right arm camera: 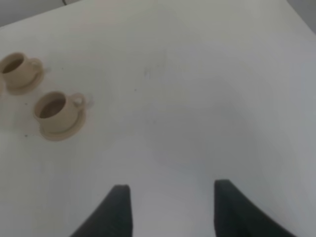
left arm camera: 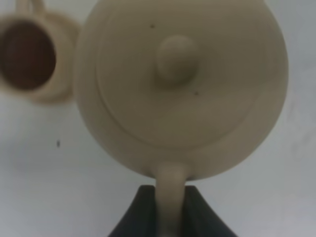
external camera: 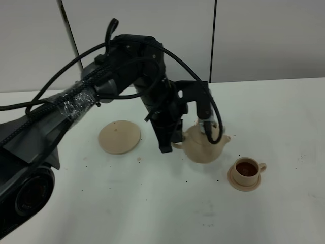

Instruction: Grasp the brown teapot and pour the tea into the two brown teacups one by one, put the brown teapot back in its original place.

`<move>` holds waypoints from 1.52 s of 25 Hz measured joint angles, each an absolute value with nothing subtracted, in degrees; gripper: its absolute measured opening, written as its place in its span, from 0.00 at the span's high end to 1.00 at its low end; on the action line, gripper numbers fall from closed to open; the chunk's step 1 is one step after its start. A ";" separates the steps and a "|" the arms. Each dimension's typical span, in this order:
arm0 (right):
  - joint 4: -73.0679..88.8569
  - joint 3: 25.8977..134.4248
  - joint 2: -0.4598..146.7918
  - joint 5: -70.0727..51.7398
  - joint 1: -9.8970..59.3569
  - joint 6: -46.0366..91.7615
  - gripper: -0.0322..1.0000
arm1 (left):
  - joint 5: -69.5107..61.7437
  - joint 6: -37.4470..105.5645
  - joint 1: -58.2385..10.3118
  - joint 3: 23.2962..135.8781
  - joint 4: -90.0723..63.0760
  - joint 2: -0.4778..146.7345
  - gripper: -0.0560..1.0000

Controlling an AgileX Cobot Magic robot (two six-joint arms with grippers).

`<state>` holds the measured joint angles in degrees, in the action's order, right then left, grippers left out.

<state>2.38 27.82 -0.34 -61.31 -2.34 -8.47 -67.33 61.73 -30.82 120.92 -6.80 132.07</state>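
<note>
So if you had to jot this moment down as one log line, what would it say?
left tool: shut on brown teapot handle | teapot: lifted, off large saucer | near teacup: tea inside | right tool: open, holding nothing

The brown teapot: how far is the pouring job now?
Done: one teacup already holds dark tea. In hand: the left gripper is shut on the brown teapot handle, teapot lifted beside that cup. Left: whether the second teacup is filled is unclear; the large saucer waits, bare.

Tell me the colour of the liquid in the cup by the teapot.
Dark reddish brown, inside a beige cup; clearest in the exterior high view.
</note>
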 joint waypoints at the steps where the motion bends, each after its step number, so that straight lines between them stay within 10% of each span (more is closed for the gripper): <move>1: 2.38 27.82 -0.34 -61.31 -2.34 -8.47 0.60 | -67.75 61.71 -30.15 120.92 -6.78 132.07 0.79; 38: 2.38 27.82 -0.34 -61.31 -2.34 -8.48 0.60 | -68.00 62.82 -12.84 120.92 -1.42 132.07 0.79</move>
